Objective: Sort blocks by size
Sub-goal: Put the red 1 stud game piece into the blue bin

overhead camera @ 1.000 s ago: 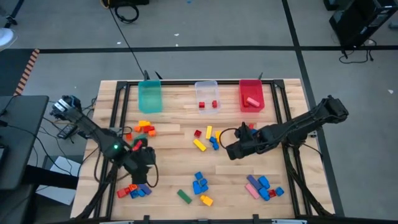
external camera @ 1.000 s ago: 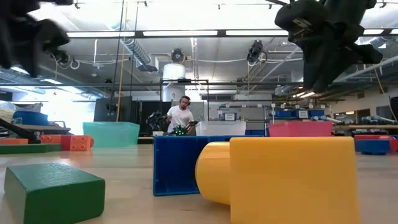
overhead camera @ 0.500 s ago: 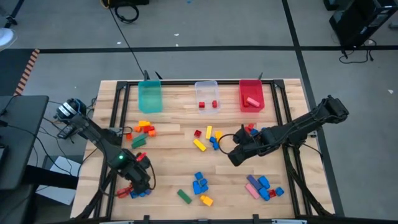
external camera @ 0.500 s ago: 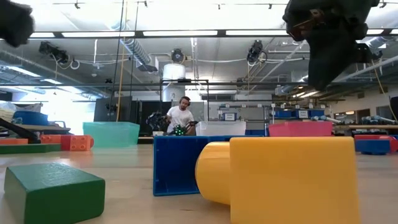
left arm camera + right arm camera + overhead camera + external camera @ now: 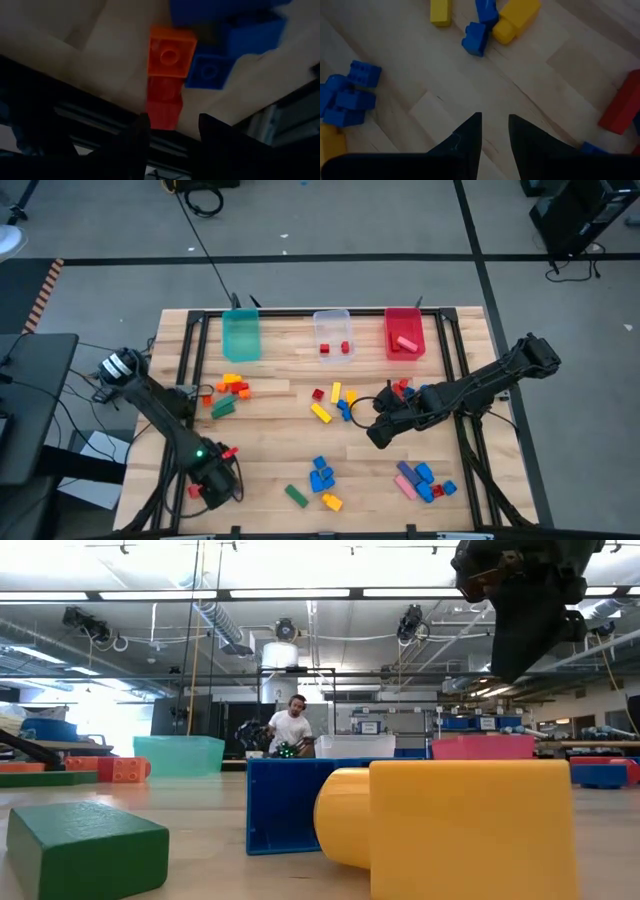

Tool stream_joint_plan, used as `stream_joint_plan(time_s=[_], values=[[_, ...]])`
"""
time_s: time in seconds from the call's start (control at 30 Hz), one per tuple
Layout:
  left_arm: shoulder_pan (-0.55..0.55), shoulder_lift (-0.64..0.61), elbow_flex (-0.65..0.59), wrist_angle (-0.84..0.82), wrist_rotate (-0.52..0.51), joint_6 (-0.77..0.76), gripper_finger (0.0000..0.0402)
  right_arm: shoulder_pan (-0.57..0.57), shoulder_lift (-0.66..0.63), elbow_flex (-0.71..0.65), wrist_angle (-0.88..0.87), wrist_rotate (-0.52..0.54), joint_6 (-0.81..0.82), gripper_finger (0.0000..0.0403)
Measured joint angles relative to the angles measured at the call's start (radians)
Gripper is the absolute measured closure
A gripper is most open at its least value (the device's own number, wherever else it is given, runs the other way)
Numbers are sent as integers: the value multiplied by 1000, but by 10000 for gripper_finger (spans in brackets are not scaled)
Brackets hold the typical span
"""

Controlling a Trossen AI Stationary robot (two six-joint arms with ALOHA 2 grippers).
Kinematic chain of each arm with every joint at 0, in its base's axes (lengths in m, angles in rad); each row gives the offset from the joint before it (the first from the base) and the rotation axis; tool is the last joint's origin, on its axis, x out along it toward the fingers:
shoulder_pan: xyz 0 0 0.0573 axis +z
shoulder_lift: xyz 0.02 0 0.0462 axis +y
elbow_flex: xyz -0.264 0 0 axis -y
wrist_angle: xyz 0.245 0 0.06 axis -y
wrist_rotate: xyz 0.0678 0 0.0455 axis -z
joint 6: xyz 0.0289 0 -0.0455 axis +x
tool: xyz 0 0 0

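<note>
Two parted hands: left hand (image 5: pixel 213 488) near table edge (image 5: pixel 150 420).

Glossy plastic blocks (image 5: pixel 322 473) on a matt pale wooden table (image 5: pixel 270 442)

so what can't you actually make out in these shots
- High view: left claw covers the blocks under it at the table's front-left.
- Low view: yellow block and blue block hide the table behind them.
- High view: pieces in the clear bin are too small to size.
</note>
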Motion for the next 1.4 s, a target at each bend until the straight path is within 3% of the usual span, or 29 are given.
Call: stream_joint_plan(time_s=[0.2,0.5,0.7,0.97,1.2,1.4], values=[[-43,40,0,7,45,1,204,0,0,0,0,1,-6,293],[-84,97,0,29,29,48,137,-2,0,0,2,11,-16,293],[-106,148,0,48,25,118,128,-2,0,0,17,26,-24,293],[-125,232,0,52,50,137,171,-2,0,0,35,34,-38,293],[-126,236,6,40,103,129,264,-2,-1,0,39,34,-64,293],[-125,216,106,-91,95,126,269,-2,-1,0,55,34,-90,293]])
